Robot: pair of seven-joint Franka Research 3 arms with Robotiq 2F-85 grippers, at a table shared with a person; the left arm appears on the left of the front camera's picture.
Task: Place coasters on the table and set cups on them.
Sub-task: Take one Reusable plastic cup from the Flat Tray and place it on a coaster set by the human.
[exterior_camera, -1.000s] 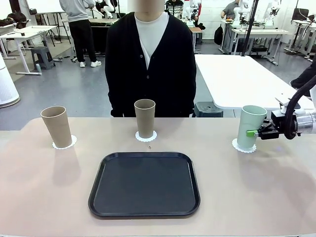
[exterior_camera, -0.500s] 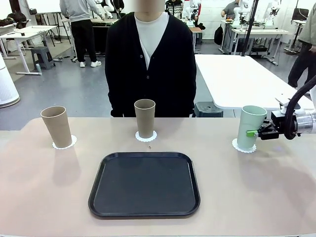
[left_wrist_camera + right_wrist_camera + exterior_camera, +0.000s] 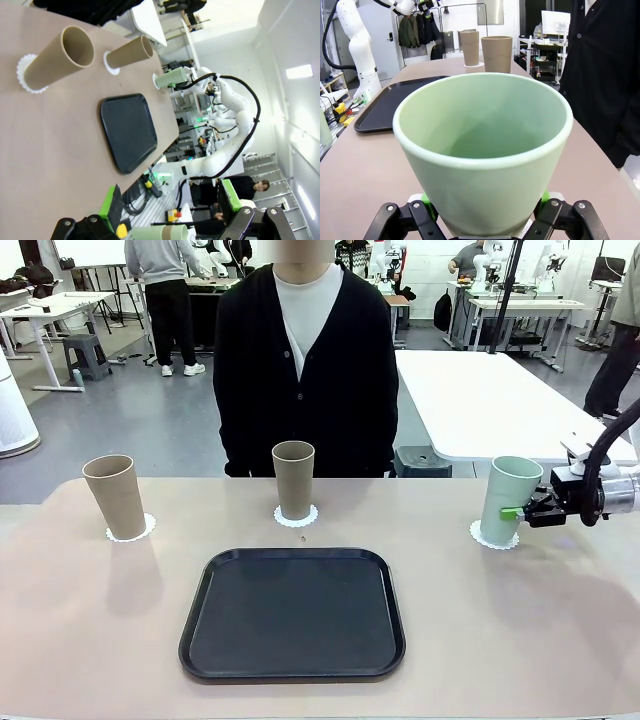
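A pale mint green cup is at the table's far right, its base over a white coaster, leaning slightly to the right. My right gripper is shut on its lower wall; in the right wrist view the fingers clasp the cup from both sides. Two tan cups stand upright on coasters at the far left and far middle of the beige table. My left gripper is open and holds nothing, well back from the table.
A black tray lies bare in the middle of the table, nearer my side. A person in a black cardigan stands at the far edge behind the middle cup. A white table stands behind on the right.
My right gripper and the mint cup's rim have shifted very slightly to the right, so the cup leans a little more. The tan cups have not moved.
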